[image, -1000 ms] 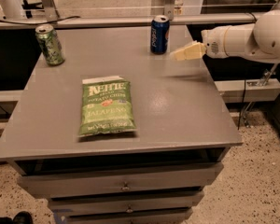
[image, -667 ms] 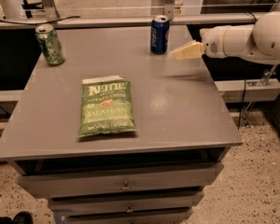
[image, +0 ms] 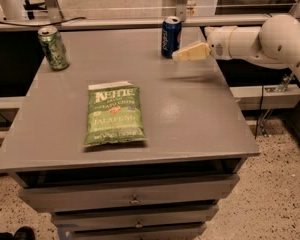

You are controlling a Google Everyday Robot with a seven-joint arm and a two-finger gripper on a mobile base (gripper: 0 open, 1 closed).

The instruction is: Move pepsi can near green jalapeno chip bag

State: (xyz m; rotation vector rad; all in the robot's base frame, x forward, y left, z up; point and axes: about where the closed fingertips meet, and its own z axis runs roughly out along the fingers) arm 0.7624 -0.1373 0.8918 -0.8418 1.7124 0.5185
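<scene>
The pepsi can [image: 170, 36] stands upright near the far edge of the grey table [image: 200, 119], dark blue with a silver top. The green jalapeno chip bag [image: 113, 115] lies flat on the table's front left part, well apart from the can. My gripper [image: 182, 54] reaches in from the right on a white arm [image: 260, 41]. It hovers just right of the can's lower half, close to it, above the table top. It holds nothing.
A green patterned can [image: 53, 47] stands upright at the table's far left corner. A rail [image: 115, 23] runs behind the far edge. Drawers [image: 135, 199] sit below the front edge. Speckled floor lies to the right.
My gripper has moved a little to the left, closer to the pepsi can. The can, the chip bag and the green can have not moved.
</scene>
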